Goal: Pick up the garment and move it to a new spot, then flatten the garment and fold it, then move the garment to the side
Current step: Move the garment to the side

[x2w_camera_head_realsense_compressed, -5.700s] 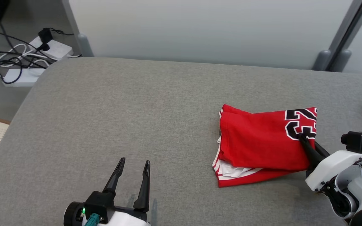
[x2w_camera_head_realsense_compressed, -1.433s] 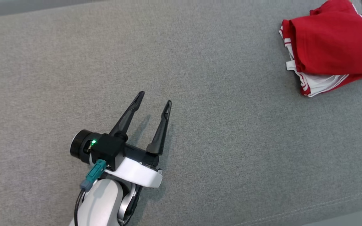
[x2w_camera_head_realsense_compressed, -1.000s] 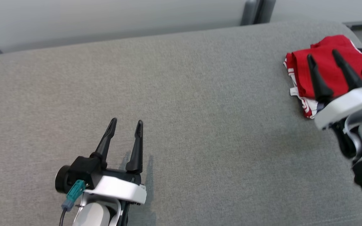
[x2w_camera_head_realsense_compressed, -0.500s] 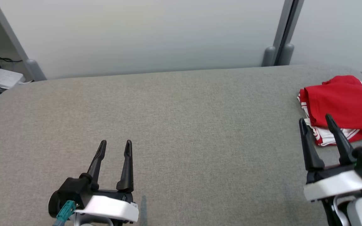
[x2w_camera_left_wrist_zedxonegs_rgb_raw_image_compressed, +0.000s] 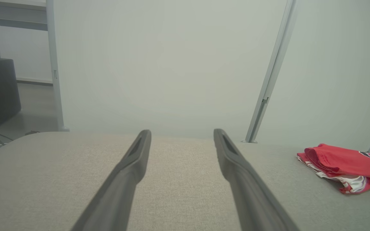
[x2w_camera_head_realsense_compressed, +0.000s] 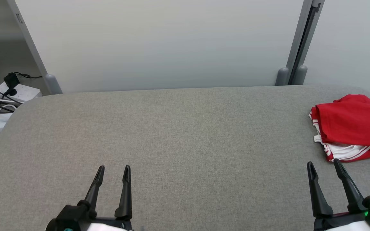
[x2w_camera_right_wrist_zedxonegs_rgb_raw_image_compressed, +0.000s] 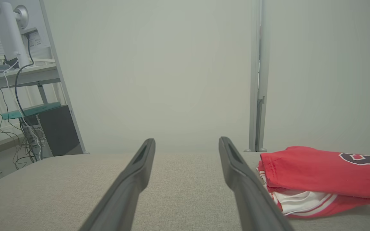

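Note:
The garment (x2w_camera_head_realsense_compressed: 353, 126) is a red jersey with white trim and a black number, folded in a compact stack at the far right of the grey surface (x2w_camera_head_realsense_compressed: 185, 134). It also lies at the right of the left wrist view (x2w_camera_left_wrist_zedxonegs_rgb_raw_image_compressed: 344, 163) and the right wrist view (x2w_camera_right_wrist_zedxonegs_rgb_raw_image_compressed: 320, 179). My right gripper (x2w_camera_head_realsense_compressed: 324, 166) is open at the lower right, just short of the garment and not touching it. My left gripper (x2w_camera_head_realsense_compressed: 113, 168) stands open at the lower left, nothing between its fingers. Both pairs of fingers point toward the back wall.
A pale partition wall (x2w_camera_head_realsense_compressed: 159, 45) with a grey upright post (x2w_camera_head_realsense_compressed: 300, 41) runs behind the surface. Power strips and cables (x2w_camera_head_realsense_compressed: 2, 96) lie on the floor past the left edge. A desk with a monitor and dark box (x2w_camera_right_wrist_zedxonegs_rgb_raw_image_compressed: 18, 96) stands at the left.
The head camera has tilted up and the whole picture has shifted. My right gripper has let go of the garment and drawn back from it; both grippers now are held well above the surface.

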`<state>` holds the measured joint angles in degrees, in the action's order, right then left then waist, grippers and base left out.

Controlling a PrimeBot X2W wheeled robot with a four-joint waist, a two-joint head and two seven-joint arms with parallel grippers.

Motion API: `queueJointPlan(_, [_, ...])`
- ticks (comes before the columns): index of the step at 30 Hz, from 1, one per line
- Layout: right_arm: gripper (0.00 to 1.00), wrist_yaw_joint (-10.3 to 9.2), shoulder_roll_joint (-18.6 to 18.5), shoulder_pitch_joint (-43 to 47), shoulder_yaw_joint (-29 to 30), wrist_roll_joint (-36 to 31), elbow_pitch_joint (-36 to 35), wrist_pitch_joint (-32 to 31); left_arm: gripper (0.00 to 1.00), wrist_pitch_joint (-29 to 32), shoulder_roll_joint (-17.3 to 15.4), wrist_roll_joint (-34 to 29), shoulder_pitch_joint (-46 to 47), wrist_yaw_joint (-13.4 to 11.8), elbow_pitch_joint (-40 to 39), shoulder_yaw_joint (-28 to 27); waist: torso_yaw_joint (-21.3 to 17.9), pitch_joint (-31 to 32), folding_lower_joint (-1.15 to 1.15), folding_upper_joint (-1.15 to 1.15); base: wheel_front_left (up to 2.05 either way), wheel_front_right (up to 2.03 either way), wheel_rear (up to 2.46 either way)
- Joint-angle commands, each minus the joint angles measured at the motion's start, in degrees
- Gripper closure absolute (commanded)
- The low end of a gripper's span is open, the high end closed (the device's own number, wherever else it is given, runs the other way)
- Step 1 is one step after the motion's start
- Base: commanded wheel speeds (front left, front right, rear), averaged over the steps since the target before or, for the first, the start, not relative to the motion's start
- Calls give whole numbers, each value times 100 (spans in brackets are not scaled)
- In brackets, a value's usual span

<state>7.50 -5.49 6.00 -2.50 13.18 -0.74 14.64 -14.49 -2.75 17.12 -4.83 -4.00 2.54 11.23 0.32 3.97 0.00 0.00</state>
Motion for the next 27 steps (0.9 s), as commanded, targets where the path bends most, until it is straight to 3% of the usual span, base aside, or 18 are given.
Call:
queueJointPlan(1, [0,-1,-68,-84,-132,-5,-177,36,0,-51,-13,-23,116,14,-165,-221,-5,34,0,0,0,0,0])
queueJointPlan(10, [0,-1,-8,127,-109,73,-108,36,0,-51,-13,-97,-213,-97,-123,-372,-81,175,0,0,0,0,0])
queueJointPlan(27, [0,-1,60,214,-158,91,-1,36,0,-51,-13,-277,-226,-62,36,-434,-35,277,0,0,0,0,0])
